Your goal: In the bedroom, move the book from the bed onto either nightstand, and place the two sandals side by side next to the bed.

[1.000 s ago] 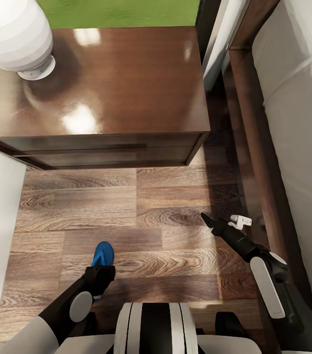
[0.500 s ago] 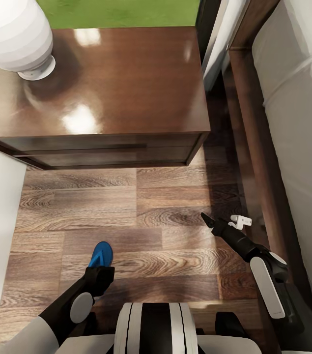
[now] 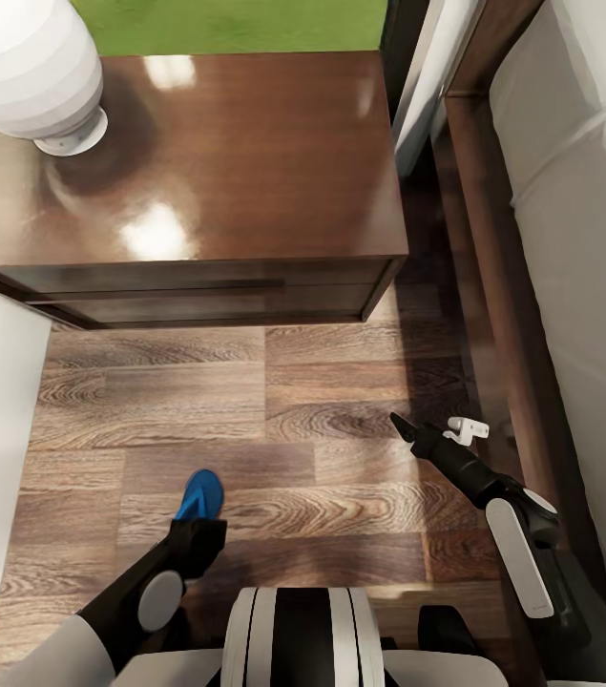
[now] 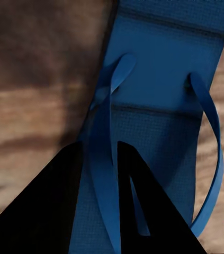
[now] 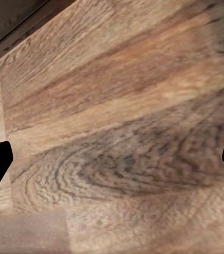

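Wood floor carries a light, floppy sandal, left fingers either side of its thin strap; right fingers released.

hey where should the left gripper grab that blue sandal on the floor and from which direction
Take the sandal by its strap, coming straight down from above. The sole lies flat on the wood floor with no edge to get under, while the strap arches up. The left gripper already has its fingers either side of one strap branch.
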Controlling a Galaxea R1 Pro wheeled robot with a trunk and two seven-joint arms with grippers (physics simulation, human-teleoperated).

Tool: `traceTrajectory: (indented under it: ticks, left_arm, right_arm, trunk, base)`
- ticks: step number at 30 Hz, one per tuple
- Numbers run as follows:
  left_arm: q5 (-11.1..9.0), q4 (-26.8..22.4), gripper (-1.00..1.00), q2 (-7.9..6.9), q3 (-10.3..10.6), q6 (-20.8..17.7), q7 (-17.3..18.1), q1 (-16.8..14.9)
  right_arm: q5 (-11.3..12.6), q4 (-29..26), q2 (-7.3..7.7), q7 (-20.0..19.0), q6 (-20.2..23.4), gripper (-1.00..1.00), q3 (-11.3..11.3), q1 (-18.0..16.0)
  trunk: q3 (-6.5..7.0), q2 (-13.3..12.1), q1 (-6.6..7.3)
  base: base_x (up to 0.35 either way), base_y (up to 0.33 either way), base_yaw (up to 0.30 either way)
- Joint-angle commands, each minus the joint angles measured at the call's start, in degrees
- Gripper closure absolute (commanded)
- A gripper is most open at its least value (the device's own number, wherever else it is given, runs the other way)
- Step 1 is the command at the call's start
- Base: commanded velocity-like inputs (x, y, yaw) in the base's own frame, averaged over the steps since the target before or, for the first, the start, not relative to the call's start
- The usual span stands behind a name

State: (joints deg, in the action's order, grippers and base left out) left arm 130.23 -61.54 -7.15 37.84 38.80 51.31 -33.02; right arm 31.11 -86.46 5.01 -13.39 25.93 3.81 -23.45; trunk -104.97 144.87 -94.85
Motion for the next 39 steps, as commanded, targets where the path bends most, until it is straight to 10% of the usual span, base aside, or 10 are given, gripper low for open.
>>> traceTrajectory:
  ticks: [1,39]
  left_arm:
    - [0.10,-0.07,1.00,-0.06,0.66,-0.04,-0.16,-0.03]
    - [0.02,-0.16,1.00,-0.06,1.70,0.09,4.41,-0.03]
  right_arm:
    - [0.01,-0.03,0.00,0.12,0.32,-1.00,3.05,-0.04]
    - [0.01,-0.03,0.00,0.14,0.32,-1.00,3.05,-0.03]
  trunk:
    - [-0.03,0.01,0.00]
    - [7.06,-0.42,0.83]
  base:
    - [0.000,0.000,0.000]
    - [0.000,0.000,0.000]
